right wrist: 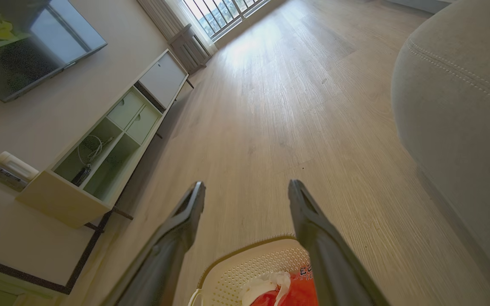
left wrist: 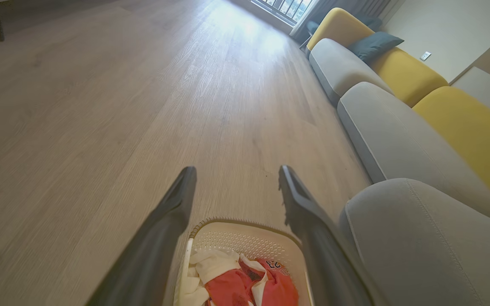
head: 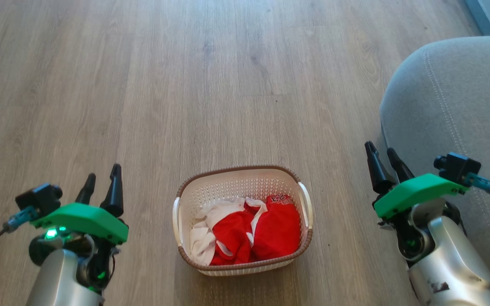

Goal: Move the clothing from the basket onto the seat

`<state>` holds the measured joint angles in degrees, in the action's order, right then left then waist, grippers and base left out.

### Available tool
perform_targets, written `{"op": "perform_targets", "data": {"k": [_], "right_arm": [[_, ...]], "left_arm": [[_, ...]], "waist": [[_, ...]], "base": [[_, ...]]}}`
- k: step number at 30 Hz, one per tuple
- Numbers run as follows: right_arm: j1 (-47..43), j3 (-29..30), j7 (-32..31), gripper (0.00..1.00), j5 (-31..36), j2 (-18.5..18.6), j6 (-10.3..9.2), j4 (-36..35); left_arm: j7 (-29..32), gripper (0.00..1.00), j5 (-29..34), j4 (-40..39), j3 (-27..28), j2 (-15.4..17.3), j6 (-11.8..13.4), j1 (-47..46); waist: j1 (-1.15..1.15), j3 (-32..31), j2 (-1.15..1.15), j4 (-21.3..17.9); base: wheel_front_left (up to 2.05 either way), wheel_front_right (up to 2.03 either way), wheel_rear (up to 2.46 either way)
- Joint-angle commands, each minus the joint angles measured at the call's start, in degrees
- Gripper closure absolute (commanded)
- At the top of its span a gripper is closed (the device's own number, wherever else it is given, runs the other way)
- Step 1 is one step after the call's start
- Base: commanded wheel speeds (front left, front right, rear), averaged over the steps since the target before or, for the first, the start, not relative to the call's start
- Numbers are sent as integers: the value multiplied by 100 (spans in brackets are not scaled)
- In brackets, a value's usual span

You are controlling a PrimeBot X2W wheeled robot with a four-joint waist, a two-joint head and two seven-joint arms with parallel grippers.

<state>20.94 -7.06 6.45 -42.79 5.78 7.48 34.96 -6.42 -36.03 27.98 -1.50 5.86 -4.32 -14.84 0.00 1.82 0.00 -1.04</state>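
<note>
The cream basket [head: 194,199] with its brown rim stands on the wood floor, straight ahead and low in the head view. Red and white clothing [head: 249,231] lies bunched inside it, one red piece showing black printed digits. The grey seat [head: 453,97] rises at the right, its rounded corner and pale stitching visible. My left gripper [head: 102,178] hovers open to the left of the basket, holding nothing. My right gripper [head: 383,155] hovers open to the right, close beside the seat. Both wrist views look over the basket [left wrist: 249,238] [right wrist: 266,259] and clothing [left wrist: 245,284] [right wrist: 287,293] between spread fingers.
More grey and yellow sofa cushions [left wrist: 402,76] run along the wall beyond the seat [left wrist: 423,238]. A low cabinet [right wrist: 113,140] and a dark screen [right wrist: 24,46] stand across the room. Wood floor [head: 185,85] stretches ahead of the basket.
</note>
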Motion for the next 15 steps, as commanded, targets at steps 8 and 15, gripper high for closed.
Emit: {"op": "perform_targets", "data": {"k": [8,15], "right_arm": [[579,-198,205,0,652,97,1,-36],[762,-217,323,0,1180,125,1,90]], "left_arm": [[-216,0,697,-241,112,210,115,-478],[-333,0,1156,-234,150,226,139,-581]], "waist": [[0,48,0,-4],[0,60,0,-11]], "base": [[0,0,0],[0,0,0]]}}
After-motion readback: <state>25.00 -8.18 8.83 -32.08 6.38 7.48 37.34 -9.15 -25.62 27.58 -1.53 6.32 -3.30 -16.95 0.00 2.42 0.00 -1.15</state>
